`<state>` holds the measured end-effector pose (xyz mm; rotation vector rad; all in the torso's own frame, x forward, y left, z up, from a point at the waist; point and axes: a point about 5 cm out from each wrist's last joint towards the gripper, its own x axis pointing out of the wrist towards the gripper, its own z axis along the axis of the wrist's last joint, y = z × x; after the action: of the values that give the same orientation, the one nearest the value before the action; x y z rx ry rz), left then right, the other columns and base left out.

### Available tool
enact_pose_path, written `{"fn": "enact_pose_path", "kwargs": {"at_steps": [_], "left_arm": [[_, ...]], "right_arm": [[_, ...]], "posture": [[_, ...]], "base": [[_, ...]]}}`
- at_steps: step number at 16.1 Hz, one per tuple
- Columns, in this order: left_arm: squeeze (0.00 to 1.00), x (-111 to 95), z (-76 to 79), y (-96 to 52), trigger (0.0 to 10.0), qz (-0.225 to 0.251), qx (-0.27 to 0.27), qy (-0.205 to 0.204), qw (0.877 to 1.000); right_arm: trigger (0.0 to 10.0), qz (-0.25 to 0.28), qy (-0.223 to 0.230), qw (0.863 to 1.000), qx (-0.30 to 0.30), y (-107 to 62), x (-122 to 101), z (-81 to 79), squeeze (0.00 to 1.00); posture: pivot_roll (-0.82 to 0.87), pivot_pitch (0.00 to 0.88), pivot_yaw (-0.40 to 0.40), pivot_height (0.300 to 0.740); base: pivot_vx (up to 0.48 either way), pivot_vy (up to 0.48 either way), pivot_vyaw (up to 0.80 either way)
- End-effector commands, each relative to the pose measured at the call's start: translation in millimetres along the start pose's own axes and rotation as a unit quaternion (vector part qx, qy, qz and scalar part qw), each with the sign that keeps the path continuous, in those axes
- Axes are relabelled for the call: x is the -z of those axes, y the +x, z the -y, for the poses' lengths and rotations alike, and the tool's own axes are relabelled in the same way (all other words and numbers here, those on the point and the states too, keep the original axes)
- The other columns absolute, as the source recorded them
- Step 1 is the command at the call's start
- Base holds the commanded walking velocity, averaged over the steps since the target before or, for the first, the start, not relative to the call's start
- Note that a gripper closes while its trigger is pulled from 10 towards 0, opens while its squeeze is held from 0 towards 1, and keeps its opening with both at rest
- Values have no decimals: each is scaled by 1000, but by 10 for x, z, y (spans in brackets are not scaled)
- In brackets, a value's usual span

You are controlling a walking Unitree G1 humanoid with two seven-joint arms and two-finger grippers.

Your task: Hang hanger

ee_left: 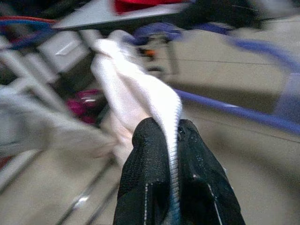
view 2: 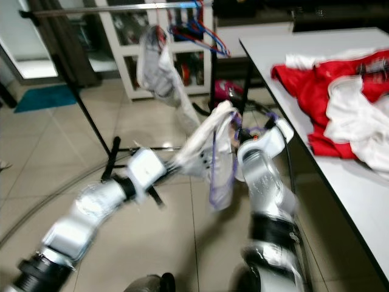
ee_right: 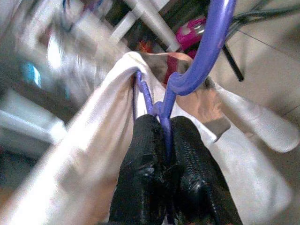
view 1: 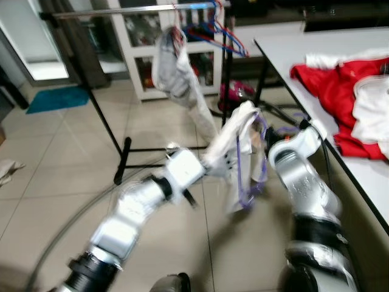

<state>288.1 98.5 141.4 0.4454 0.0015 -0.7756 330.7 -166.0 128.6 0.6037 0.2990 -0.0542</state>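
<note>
A purple hanger (view 1: 250,176) carries a white garment (view 1: 234,146), held up between my two arms over the tiled floor. My right gripper (ee_right: 161,123) is shut on the purple hanger's neck just below its hook (ee_right: 206,51). My left gripper (ee_left: 172,133) is shut on a fold of the white garment (ee_left: 140,93). Further off stands a clothes rack (view 1: 121,12) whose bar holds a grey-white garment (view 1: 173,70) and several red and blue hangers (view 1: 216,30).
A white table (view 1: 316,55) at my right carries a red garment (view 1: 340,85) and white cloth (view 1: 371,103). The rack's black legs (view 1: 124,159) spread on the floor ahead. A white cabinet (view 1: 137,55) stands behind the rack. A teal mat (view 1: 58,97) lies far left.
</note>
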Motion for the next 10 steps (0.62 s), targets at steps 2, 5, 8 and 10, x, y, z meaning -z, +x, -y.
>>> {"fn": "enact_pose_path", "kwargs": {"at_steps": [2,5,8,10], "left_arm": [[0,-128,-290,-29,10000,14,-51,17,998],[0,-353,-724,-103,10000,24,-105,26,994],[0,-291,-790,-141,10000,5,-86,23,996],[0,-248,-778,-99,10000,-8,-66,33,997]], "right_arm": [[10000,-54,-147,987,-24,-102,178,47,0],[10000,-128,-311,942,-8,-397,379,443,0],[10000,-157,-360,918,-50,-604,398,487,0],[10000,-188,-415,885,-94,-716,427,459,0]], "posture": [[91,15,75,740],[78,4,82,740],[73,1,89,740],[60,2,102,740]], "base": [[0,0,0],[0,0,0],[0,0,0],[0,0,0]]}}
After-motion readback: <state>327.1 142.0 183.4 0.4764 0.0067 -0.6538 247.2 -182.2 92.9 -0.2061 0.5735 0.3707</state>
